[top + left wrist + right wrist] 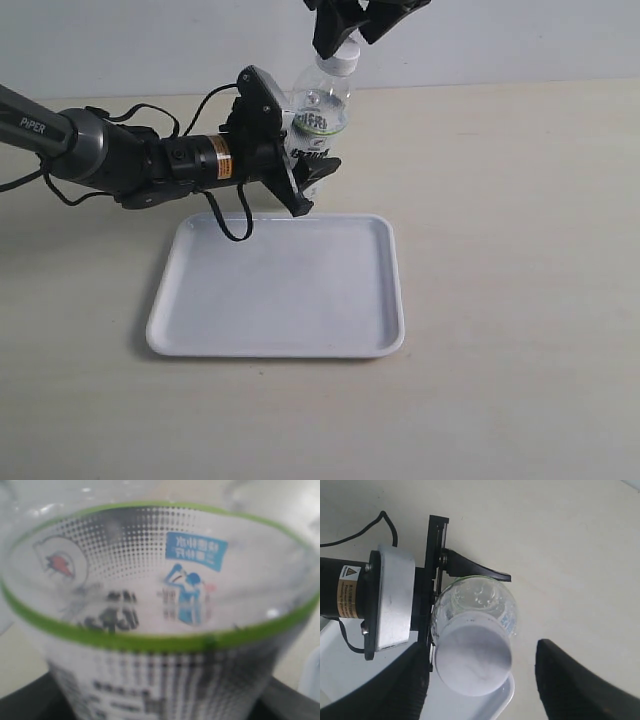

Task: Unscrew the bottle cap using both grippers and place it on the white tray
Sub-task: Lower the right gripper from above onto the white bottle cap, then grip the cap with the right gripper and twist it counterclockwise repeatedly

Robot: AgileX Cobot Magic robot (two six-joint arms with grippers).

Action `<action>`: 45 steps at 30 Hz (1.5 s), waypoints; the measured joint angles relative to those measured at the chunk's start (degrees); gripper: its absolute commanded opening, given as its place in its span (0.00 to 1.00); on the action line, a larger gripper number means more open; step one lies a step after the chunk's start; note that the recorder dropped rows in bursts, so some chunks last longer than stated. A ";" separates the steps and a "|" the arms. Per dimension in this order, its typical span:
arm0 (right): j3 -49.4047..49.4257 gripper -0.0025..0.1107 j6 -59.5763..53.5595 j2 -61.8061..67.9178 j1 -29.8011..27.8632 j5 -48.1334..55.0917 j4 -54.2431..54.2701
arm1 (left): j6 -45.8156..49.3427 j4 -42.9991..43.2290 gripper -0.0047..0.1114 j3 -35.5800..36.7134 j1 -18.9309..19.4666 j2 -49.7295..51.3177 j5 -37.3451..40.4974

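Observation:
The clear bottle (320,115) with its white-and-green label is held upright just behind the white tray (280,290). My left gripper (306,165), on the arm with the orange band, is shut on the bottle's labelled body. The label (160,605) fills the left wrist view, blurred and very close. The white bottle cap (346,60) sits on the bottle's neck. My right gripper (350,28) hangs open directly over it. In the right wrist view the cap (472,662) lies between the two black fingers (395,690), nearer that one, with a wide gap to the other.
The tray's rim (505,697) shows beneath the cap in the right wrist view. A black cable (235,215) loops from the left arm down onto the tray's back edge. Beige tabletop (520,250) stretches to the right of the tray.

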 measured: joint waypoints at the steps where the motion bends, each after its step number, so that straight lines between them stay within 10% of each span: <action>1: 0.00 0.55 0.00 0.00 0.00 0.00 0.12 | 0.00 0.00 0.04 0.00 0.00 0.00 0.00; 13: 0.11 0.53 0.00 0.99 0.00 0.00 0.33 | 0.00 -0.10 0.04 0.00 0.00 0.00 0.00; 23: 0.11 0.02 0.00 0.99 0.12 0.15 0.99 | 0.00 -0.10 0.04 0.00 0.00 0.00 0.00; 45: 0.11 0.02 -12.61 0.99 0.12 0.15 1.73 | -0.64 -0.10 0.04 0.00 0.00 0.00 0.00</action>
